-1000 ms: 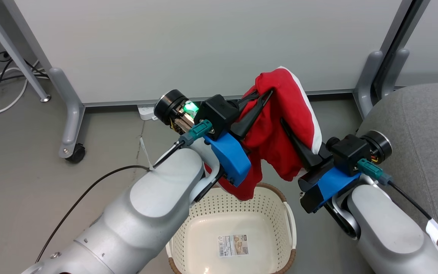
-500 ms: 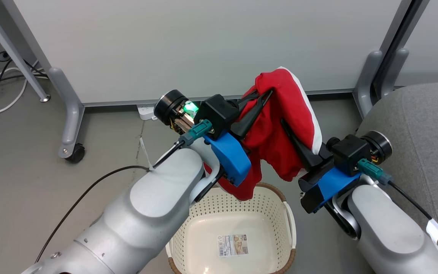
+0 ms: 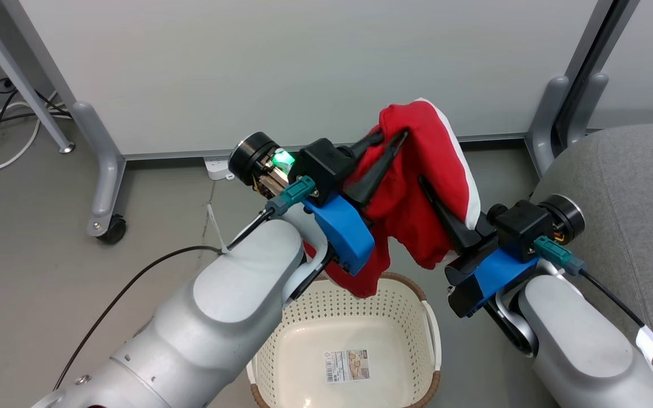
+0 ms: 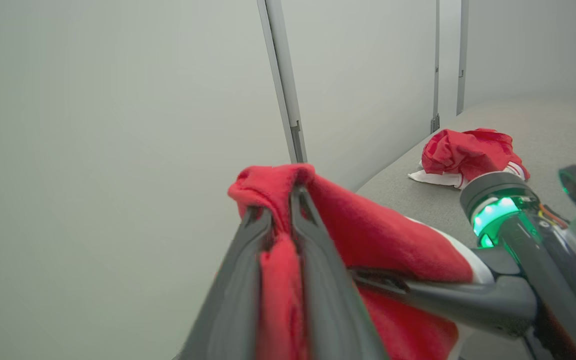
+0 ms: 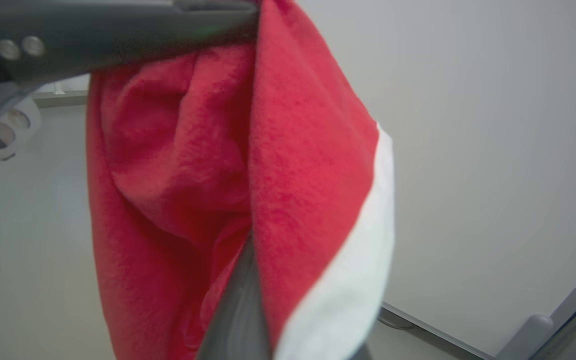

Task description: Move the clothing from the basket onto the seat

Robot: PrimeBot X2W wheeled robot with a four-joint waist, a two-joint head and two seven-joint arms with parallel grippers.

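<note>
Left gripper (image 3: 393, 137) is opening to let go; right gripper (image 3: 424, 185) clamps the red garment (image 3: 417, 147) clear of the basket (image 3: 411, 286) (six o'clock). Destination: the seat (image 3: 632, 181), three o'clock.

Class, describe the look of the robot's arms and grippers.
Left arm and right arm: rounded pale grey shells. Left gripper and right gripper: long dark fingers, black body, blue bracket, teal plug with black cable. Green light at the left wrist.
</note>
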